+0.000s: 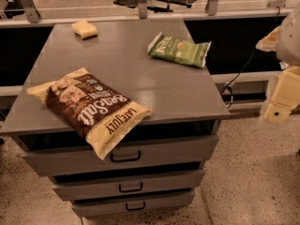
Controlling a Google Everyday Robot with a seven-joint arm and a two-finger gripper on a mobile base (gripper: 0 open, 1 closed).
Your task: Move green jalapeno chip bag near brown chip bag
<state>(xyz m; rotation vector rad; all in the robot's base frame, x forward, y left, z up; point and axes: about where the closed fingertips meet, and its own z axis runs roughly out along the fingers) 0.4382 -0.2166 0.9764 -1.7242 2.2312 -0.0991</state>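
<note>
The green jalapeno chip bag (179, 50) lies flat at the back right of the grey cabinet top (140, 78), close to its right edge. The brown chip bag (89, 108) with cream-yellow ends and white "Sea Salt" script lies at the front left, its lower end hanging over the front edge. The two bags lie apart, with bare cabinet top between them. My gripper (281, 101) shows as cream-coloured parts at the right edge of the view, off the cabinet's right side, above the level of the top and touching neither bag.
A yellow sponge (84, 29) sits at the back left of the top. The cabinet has several drawers with dark handles (125, 157). A metal rail (140, 13) runs behind it. A black cable (239, 74) hangs at the right. Speckled floor lies around.
</note>
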